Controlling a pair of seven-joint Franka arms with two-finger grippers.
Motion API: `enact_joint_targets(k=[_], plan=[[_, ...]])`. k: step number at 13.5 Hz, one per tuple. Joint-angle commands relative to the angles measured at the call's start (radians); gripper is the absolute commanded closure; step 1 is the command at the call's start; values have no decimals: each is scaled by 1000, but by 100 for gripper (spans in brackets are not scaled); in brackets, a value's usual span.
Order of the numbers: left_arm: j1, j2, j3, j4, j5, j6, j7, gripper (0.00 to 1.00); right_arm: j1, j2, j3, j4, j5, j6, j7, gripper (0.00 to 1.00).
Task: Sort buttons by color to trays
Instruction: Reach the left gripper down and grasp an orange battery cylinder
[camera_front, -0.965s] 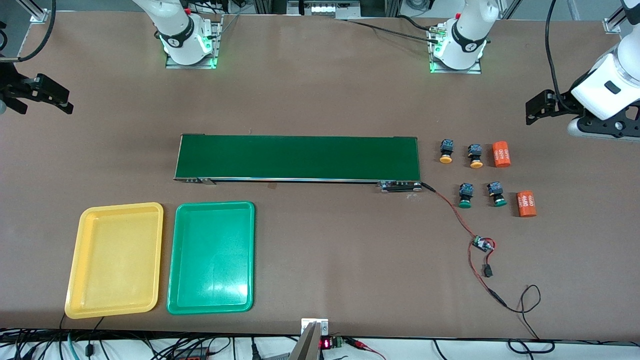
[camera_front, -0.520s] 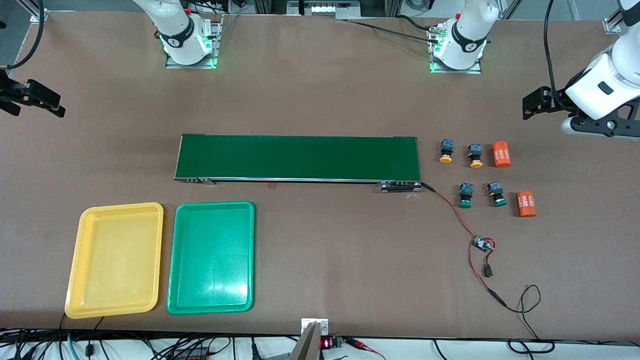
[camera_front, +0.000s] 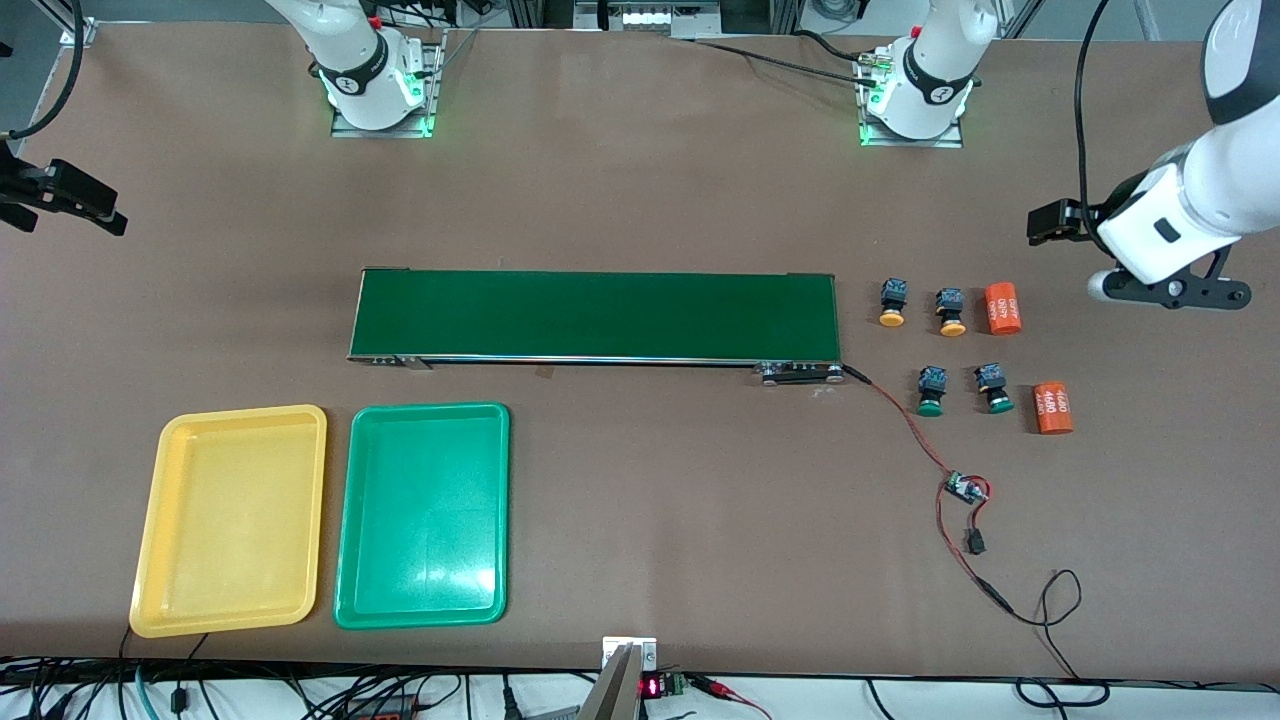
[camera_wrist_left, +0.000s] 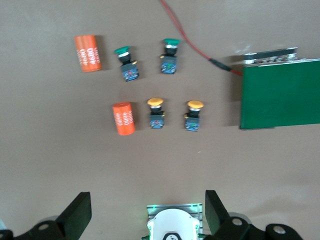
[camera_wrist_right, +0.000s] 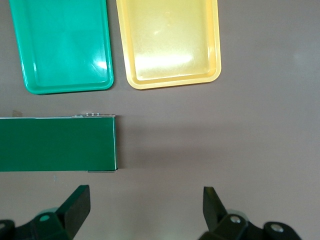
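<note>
Fingers of the left gripper (camera_wrist_left: 145, 215) stand wide apart with nothing between them, up in the air over bare bench (camera_front: 640, 200) at the left arm's end. In the left wrist view all four buttons lie ahead of those fingers (camera_wrist_left: 77, 216), well apart from them. The two yellow buttons (camera_wrist_left: 157, 112) sit closest to the fingertips, side by side, with an orange cylinder (camera_wrist_left: 123, 118) just beside one of them. The two green buttons (camera_wrist_left: 126, 63) lie farther out from the fingers, also in a row, with a second cylinder (camera_wrist_left: 88, 53) beside them. All four buttons lie on the bench, none in a tray. The belt (camera_front: 596, 315) ends near the buttons, and a red wire (camera_front: 905, 425) runs from its corner past the green buttons.

The right gripper (camera_wrist_right: 145, 212) has its fingers (camera_wrist_right: 75, 209) spread wide as well, gripping nothing, over bare bench at the right arm's end. Ahead of these fingers in the right wrist view comes first the other end of the belt, then the two trays, well apart from the fingertips. The yellow tray (camera_front: 232, 520) and the green tray (camera_front: 422, 515) lie side by side, close but apart, both with nothing in them. In the front view the trays are nearer the camera than the belt.
</note>
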Motion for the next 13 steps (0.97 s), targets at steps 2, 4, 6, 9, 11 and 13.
enact_joint_targets(k=[2, 4, 6, 9, 11, 13], plan=[[43, 49, -1, -56, 98, 179, 1, 0, -1, 0, 16, 10, 7, 5, -13, 0], [92, 89, -3, -91, 98, 322, 18, 0, -1, 5, 16, 8, 6, 8, -14, 0], [120, 138, -3, -119, 98, 443, 22, 0, 1, 14, 18, 7, 7, 10, -13, 0], [158, 198, -4, -215, 99, 668, 30, 2, -1, 34, 19, 12, 11, 33, -13, 0], [192, 208, -4, -319, 99, 857, 76, 2, -4, 39, 18, 11, 11, 33, -13, 0], [218, 215, -4, -419, 98, 1018, 111, 2, -2, 42, 18, 10, 11, 39, -13, 0]])
